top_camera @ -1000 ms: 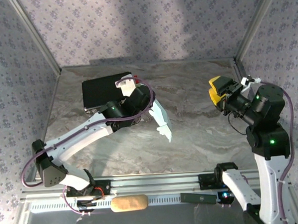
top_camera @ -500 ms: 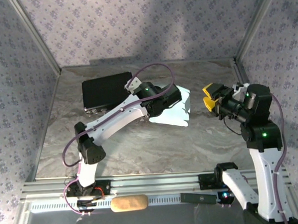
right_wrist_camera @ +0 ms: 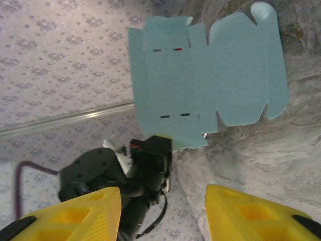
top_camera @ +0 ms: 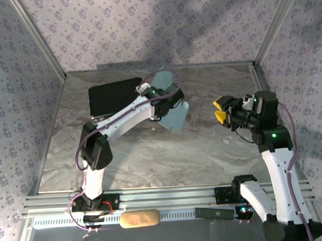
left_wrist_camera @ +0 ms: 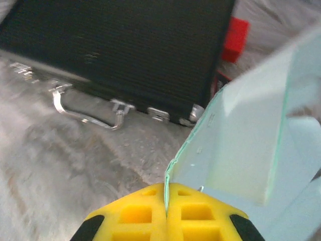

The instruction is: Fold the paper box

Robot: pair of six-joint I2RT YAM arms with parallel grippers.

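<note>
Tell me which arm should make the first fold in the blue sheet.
Probably right. The left gripper is shut on the paper box, holding the flat sheet up off the table; the right gripper is open, empty and facing it.

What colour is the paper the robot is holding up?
Pale light blue. The paper box shows best in the right wrist view.

1 paper box (top_camera: pixel 175 117), a flat light-blue sheet. 1 black case (top_camera: pixel 108 99). 2 arms, 2 grippers: left gripper (left_wrist_camera: pixel 166 203), right gripper (top_camera: pixel 221 110). 1 tan oblong pad (top_camera: pixel 139 219). 1 dark bar (top_camera: pixel 212 213).
</note>
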